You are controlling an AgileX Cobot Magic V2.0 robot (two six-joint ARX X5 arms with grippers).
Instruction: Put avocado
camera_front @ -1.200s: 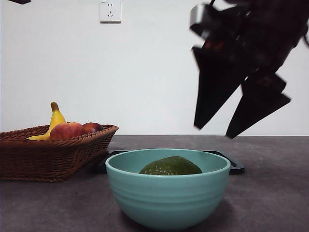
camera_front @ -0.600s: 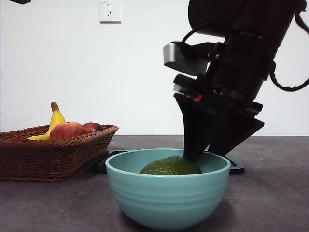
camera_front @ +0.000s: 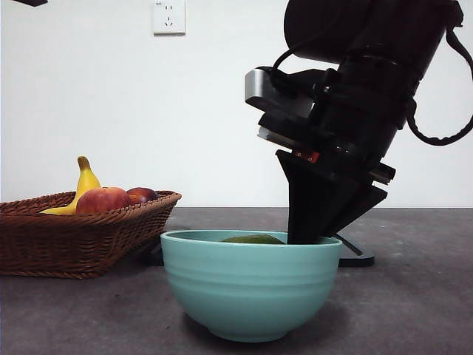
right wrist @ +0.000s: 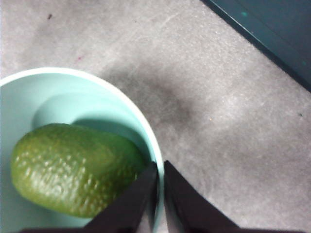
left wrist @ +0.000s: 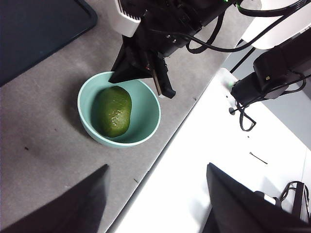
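The avocado (camera_front: 255, 239) (left wrist: 114, 110) (right wrist: 73, 167), dark green and bumpy, lies inside a teal bowl (camera_front: 251, 288) (left wrist: 146, 116) (right wrist: 121, 104). From the front only its top shows above the rim. My right gripper (camera_front: 310, 237) (right wrist: 160, 167) (left wrist: 146, 73) comes down at the bowl's far right side and is shut on the rim, with one jaw inside beside the avocado and one outside. My left gripper (left wrist: 156, 167) hangs high over the table's edge, open and holding nothing.
A wicker basket (camera_front: 74, 229) at the left holds a banana (camera_front: 86, 181) and a red-yellow apple (camera_front: 102, 200). A flat black tray (camera_front: 358, 255) (left wrist: 34, 29) (right wrist: 272, 29) lies behind the bowl.
The right gripper dropped from high at the right onto the bowl's rim and shut on it. The bowl now sits a little higher and further left, and its rim hides more of the avocado.
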